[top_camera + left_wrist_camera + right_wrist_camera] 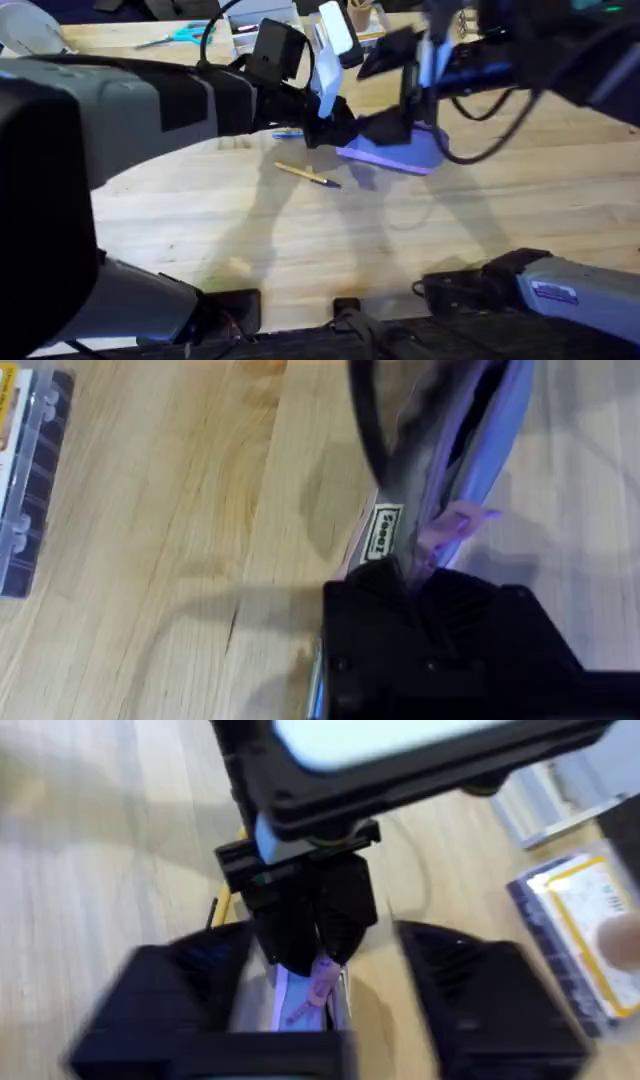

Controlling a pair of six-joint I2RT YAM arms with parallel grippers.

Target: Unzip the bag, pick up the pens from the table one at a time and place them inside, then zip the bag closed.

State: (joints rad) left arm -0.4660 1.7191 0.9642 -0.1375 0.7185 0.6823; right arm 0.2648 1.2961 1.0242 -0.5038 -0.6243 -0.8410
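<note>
The purple bag is pinched at its left end by the left gripper, while the right gripper is held open over it, the yellow pen lying nearer.

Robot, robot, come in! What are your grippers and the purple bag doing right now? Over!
Left gripper shut on the bag end. Right gripper open above the bag. Yellow pen on the table, blue pen beside the bag. Nothing blocking.

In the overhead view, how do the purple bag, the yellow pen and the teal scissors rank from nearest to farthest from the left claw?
1. The bag: at the left claw itself, which shuts on its left end.
2. The yellow pen: on the table, just in front of the claw.
3. The teal scissors: far back left, near the table's rear edge.
</note>
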